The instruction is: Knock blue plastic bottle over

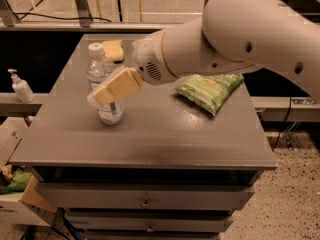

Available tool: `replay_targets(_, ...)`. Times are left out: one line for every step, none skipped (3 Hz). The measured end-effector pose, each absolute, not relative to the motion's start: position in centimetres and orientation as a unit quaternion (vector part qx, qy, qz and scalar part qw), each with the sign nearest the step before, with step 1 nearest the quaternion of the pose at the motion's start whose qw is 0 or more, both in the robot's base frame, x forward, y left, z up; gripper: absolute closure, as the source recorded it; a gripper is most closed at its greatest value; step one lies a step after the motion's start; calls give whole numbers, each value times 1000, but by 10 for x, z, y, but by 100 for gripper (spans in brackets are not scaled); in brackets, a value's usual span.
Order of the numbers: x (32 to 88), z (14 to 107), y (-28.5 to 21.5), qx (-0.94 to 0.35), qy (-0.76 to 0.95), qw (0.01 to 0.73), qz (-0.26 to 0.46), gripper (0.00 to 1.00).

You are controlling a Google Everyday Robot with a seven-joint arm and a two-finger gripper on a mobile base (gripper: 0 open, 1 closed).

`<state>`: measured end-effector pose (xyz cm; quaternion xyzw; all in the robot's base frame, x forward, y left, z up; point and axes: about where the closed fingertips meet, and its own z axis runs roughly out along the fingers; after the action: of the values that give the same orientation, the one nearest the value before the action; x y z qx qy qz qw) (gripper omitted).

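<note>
Blue plastic bottle (pixel 99 70) stands upright on the bench (pixel 150 139), in the left half and nearer the front edge than the back. Its white cap is on, and its pale label is partly covered from where I stand.

The gripper (pixel 97 98) hangs right in front of the blue plastic bottle at about mid-height, reaching in from the right and pointing toward the bench's left edge with its tip dipped slightly downward. The tan fingers (pixel 117 85) are wide open with nothing between them. They overlap the bottle's body in my line of sight, and I cannot tell whether they actually touch it or sit just in front of it. The thick white arm (pixel 240 34) stretches back over the right half of the bench, toward the back right corner.

A green chip bag (pixel 206 90) lies flat toward the right edge, partly under the arm. A yellow sponge (pixel 114 50) sits near the back edge, behind the bottle. Off the bench, a small white pump dispenser (pixel 21 86) stands on a ledge beyond the left edge. Drawers (pixel 145 203) run below the front edge.
</note>
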<state>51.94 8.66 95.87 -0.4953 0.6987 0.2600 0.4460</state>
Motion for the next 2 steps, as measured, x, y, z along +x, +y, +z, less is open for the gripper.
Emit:
replay_targets(529, 950, 115, -487, 699, 446, 275, 0)
replay_targets(548, 946, 132, -481, 701, 448, 278, 0)
